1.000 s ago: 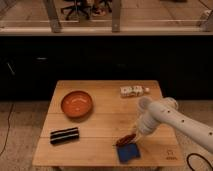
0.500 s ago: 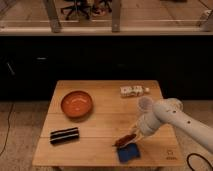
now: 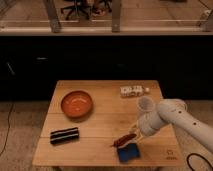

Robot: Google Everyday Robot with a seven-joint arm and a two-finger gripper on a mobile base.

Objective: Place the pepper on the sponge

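**Item 1, pepper** [image 3: 123, 140]: a slender, reddish-brown, chili-shaped piece that tapers to a thin point. It is about as long as the sponge and lies tilted, with the point low to the left and the thick end raised to the right. It sits just above and left of the sponge, over that block's far-left corner. Whether the tip touches the desk cannot be told.

**Item 2, sponge** [image 3: 130, 153]: a small, thick, bright blue rectangular block, lying flat near the front edge of the desk [image 3: 105, 92].

**Item 3, gripper** [image 3: 135, 134]: just above the sponge's far edge, at the end of the white arm [image 3: 172, 117], which comes in from the sponge's right. The jaws are pinching the pepper's thick end.

**Item 4, orange bowl** [image 3: 77, 104]: round, well apart from the sponge, up and to its left.

**Item 5, black striped bar** [image 3: 64, 135]: left of the sponge and longer than it.

**Item 6, small white bottle** [image 3: 132, 91]: lying on its side near the far edge of the desk, straight beyond the sponge.

**Change since half a second ago:** the pepper and gripper have risen slightly; the sponge stands in the same place. The arm's thick white segment has shifted slightly to the right. The bowl, bar and white bottle have not moved.

**Markings:** a small dark mark [image 3: 170, 154] on the desk right of the sponge, not legible.
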